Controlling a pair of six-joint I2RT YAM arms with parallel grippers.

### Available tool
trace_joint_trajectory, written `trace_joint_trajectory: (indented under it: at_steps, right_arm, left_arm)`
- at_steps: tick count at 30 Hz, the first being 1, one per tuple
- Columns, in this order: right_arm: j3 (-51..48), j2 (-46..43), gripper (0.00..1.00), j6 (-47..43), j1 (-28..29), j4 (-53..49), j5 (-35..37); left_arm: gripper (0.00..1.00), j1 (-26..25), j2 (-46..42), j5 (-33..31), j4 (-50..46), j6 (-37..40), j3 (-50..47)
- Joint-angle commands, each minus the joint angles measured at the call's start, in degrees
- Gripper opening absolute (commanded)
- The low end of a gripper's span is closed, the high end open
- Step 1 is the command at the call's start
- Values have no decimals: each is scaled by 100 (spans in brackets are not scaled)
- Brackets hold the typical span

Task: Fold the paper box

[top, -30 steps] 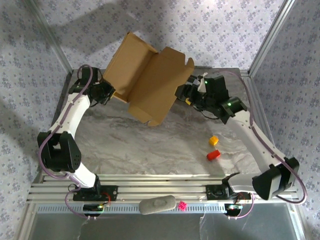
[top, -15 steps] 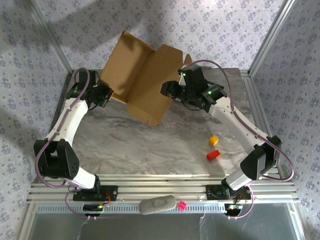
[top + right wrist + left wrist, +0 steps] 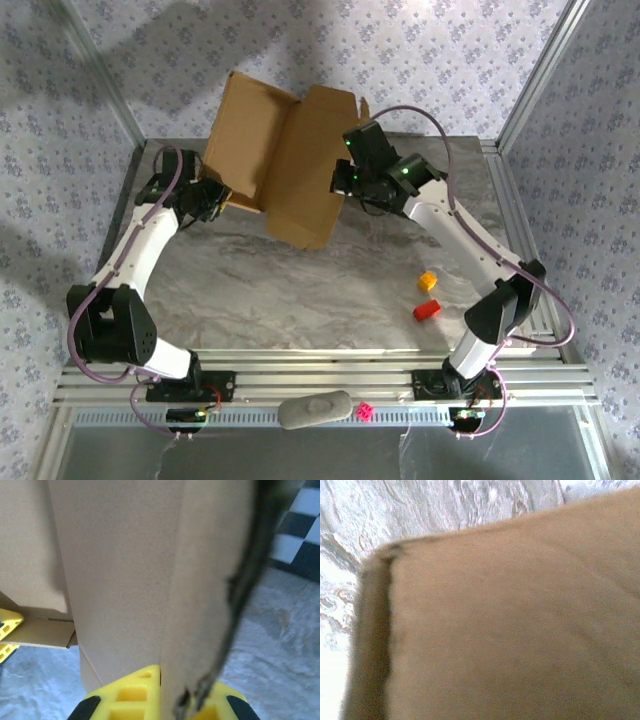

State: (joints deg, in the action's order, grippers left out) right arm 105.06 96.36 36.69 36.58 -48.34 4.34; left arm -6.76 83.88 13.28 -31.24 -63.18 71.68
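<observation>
Two claws work one sheet. Left claw [image 3: 208, 196], centre-left of the top view, sits at the lower-left edge of the paper box [image 3: 280, 160]; cannot tell how far open. Box stands half-folded, upper centre, over the tabletop [image 3: 300, 290]. Right claw [image 3: 341, 186] is pinched tight on its right panel.

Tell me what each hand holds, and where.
Right hand pinches the right panel edge of the paper box. Left hand is at its lower-left corner; grip unclear.
</observation>
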Motion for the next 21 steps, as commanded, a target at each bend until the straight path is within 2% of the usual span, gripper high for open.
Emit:
trace_joint_trajectory:
  at_steps: [1,6,14,21]
  right_arm:
    - [437,241,0,-775,53,-866,327]
    - [878,488,0,-1371,-9,-1508,55]
    - [944,561,0,-2229,-57,-2158,-9]
    - [1066,601,0,-2507,-68,-2252,-71]
  left_arm:
    - [36,-136,-253,205,157,-273,-2]
    - [56,-218,-562,326,-19,-450,-263]
    - [60,-251,-1281,428,-432,-833,-598]
    - [61,-365,-1292,650,-527,-1046,-628]
